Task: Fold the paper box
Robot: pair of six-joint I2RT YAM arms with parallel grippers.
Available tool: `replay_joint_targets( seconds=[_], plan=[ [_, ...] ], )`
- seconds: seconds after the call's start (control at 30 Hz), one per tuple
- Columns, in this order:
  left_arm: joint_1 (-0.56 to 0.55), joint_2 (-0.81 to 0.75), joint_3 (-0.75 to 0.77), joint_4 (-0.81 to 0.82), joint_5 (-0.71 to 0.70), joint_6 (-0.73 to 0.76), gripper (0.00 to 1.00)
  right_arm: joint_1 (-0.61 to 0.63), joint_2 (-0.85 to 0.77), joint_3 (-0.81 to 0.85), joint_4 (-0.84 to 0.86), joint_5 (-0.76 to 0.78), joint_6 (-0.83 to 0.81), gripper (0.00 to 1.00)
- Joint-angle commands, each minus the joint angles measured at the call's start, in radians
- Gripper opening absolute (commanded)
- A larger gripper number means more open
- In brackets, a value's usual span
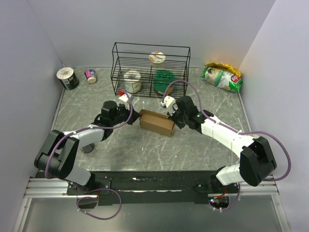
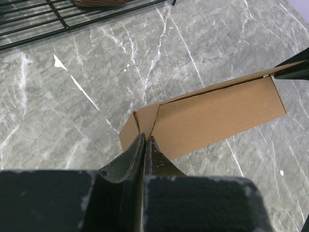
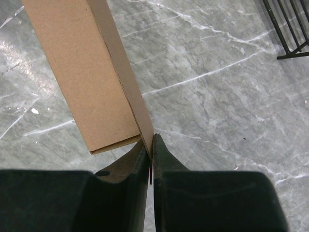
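The paper box (image 1: 157,123) is a small oblong brown cardboard box lying on the grey marble table between my two arms. My left gripper (image 1: 134,115) is shut at its left end, pinching the end flaps (image 2: 145,123) of the box (image 2: 217,118). My right gripper (image 1: 173,116) is shut at the box's right end, pinching a thin cardboard wall (image 3: 145,123) of the box (image 3: 82,72) between its fingertips. In the left wrist view, the right gripper's dark finger (image 2: 294,71) shows at the box's far corner.
A black wire rack (image 1: 150,70) stands behind the box, with cups and a green thing in it. A dark tin (image 1: 67,78) and a small cup (image 1: 91,75) stand at the back left. A green and yellow snack bag (image 1: 222,76) lies at the back right.
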Motion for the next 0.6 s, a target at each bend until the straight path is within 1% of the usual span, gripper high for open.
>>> replay_joint_targets(
  seconds=[0.0, 0.17, 0.4, 0.57],
  plan=[
    [-0.010, 0.001, -0.060, -0.133, -0.034, -0.027, 0.05, 0.011, -0.030, 0.029, 0.041, 0.025, 0.022, 0.13],
    [-0.015, -0.022, -0.038, -0.132, -0.005, -0.086, 0.04, 0.011, -0.032, 0.026, 0.045, 0.034, 0.025, 0.13],
    [-0.043, -0.073, -0.013, -0.120, -0.014, -0.211, 0.05, 0.013, -0.042, 0.008, 0.061, 0.038, 0.022, 0.13],
    [-0.056, -0.059, -0.014, -0.119, -0.027, -0.227, 0.05, 0.013, -0.047, 0.003, 0.061, 0.038, 0.022, 0.13]
  ],
)
